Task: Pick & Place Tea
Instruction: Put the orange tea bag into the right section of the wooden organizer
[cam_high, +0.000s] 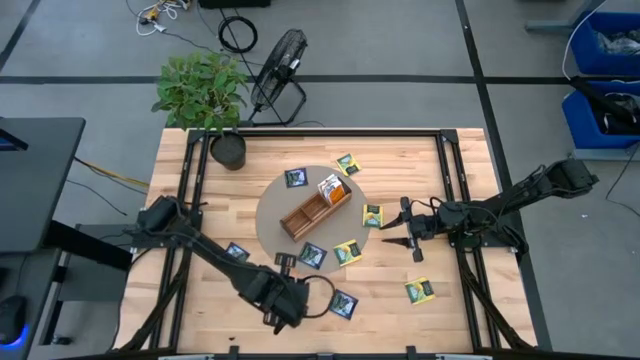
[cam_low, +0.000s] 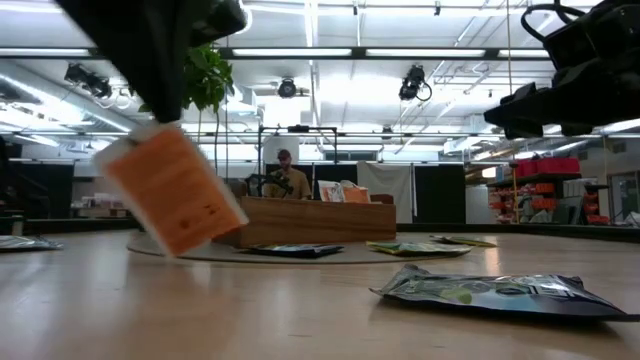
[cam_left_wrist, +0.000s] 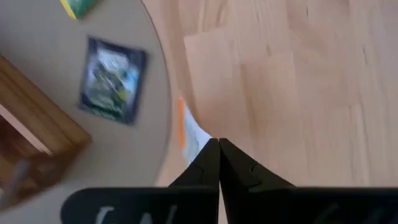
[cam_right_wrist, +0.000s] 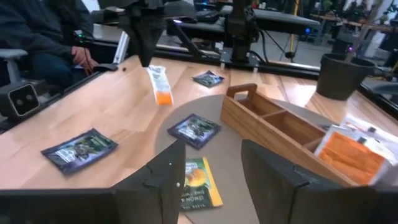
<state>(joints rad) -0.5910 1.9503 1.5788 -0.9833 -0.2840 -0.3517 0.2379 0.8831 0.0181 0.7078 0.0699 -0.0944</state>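
Orange-and-white square tea packet (cam_low: 172, 192) hangs pinched by its top edge in the left end effector (cam_left_wrist: 218, 144), fingers fully closed on it, lifted clear of the pale wooden bench (cam_high: 190, 200). High view puts this end effector (cam_high: 284, 300) near the bench's front edge, just off the front rim of the round grey mat (cam_high: 268, 218); the packet itself is hidden there.

Right end effector (cam_high: 411, 235) hovers off the mat's right rim, fingers parted partway, nothing between them.

Long brown wooden compartment tray (cam_high: 312, 210) lies diagonally on the mat. Progress, by my reading: early. One end compartment holds orange-and-white packets (cam_high: 331, 188), at least one, maybe two; count unclear. The other compartments look bare. The lifted packet has yet to reach the tray, and all loose packets remain.

Count of loose packets, high view:
- dark navy: four. One on the mat's back edge (cam_high: 296, 178), one on the mat in front of the tray (cam_high: 311, 255), one towards the bench's left (cam_high: 237, 252), one near the front edge beside the left end effector (cam_high: 343, 304).
- yellow-green: four. One behind the mat (cam_high: 348, 164), one at the mat's right rim (cam_high: 372, 215), one at its front right (cam_high: 348, 251), one towards the front right corner (cam_high: 420, 291).
- orange-and-white: the one held, plus those in the tray.

Dark plant pot (cam_high: 228, 150) stands near the back left corner.
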